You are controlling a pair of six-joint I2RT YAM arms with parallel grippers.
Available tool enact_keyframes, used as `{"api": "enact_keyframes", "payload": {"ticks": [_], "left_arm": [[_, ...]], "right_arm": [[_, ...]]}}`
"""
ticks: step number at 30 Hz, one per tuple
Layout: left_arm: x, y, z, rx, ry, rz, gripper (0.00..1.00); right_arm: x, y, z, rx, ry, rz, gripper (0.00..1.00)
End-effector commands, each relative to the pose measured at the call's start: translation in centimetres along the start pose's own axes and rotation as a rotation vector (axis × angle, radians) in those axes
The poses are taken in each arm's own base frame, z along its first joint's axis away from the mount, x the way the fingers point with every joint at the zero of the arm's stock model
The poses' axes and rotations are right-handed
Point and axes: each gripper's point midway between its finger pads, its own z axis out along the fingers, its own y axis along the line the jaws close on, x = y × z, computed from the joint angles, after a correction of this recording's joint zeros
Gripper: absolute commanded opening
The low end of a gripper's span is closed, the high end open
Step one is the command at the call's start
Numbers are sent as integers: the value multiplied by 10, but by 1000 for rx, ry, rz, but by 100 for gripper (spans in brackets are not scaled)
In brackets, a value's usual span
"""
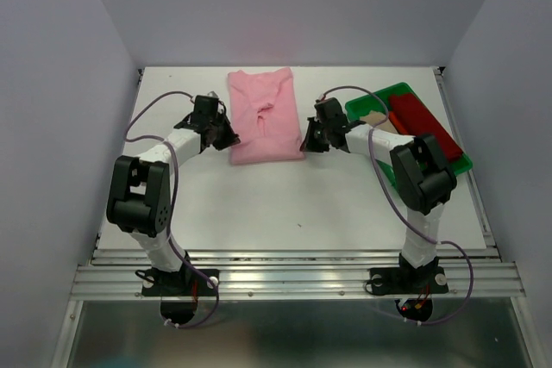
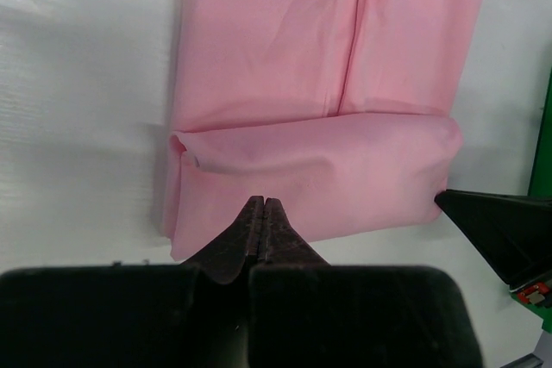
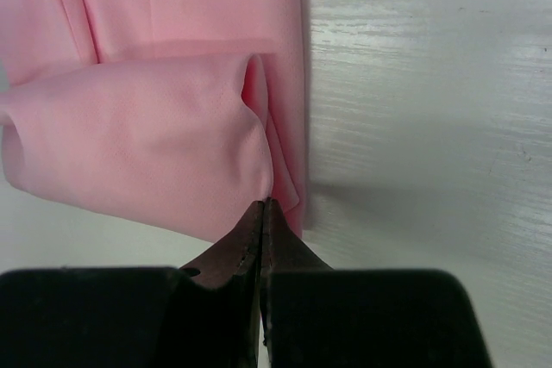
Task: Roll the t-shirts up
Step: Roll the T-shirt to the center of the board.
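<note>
The light pink soft cloth t-shirt (image 1: 261, 118) is laid on the white surface (image 1: 285, 204), its near end turned over. The right hand (image 3: 263, 206) is pinched on that fold's corner; the left hand (image 2: 261, 206) is pressed together at its edge.

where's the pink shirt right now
Top view: pink shirt lies centre-back, its near edge between the left gripper and right gripper, green tray to its right.

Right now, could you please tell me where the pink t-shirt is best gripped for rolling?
Grip the pink t-shirt at both end corners of its near turned-over fold, coming in low from the near edge. That fold lies crosswise and raised, with flat cloth stretching away beyond it, so it can roll forward.
</note>
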Motion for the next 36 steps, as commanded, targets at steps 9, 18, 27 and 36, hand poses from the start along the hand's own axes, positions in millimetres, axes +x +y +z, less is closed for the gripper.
{"api": "enact_keyframes", "payload": {"ticks": [9,18,27,36], "left_arm": [[27,9,22,-7,64,20,0],[30,19,39,-44,78,22,0],[1,-13,0,-20,-34,76,0],[31,-60,16,83,48,105,0]], "right_arm": [[-2,-14,2,45,-47,12,1],[-2,-16,0,55,-52,4,1],[-46,22,-36,53,-180,-82,36],[-46,57,-12,-35,-137,-94,17]]}}
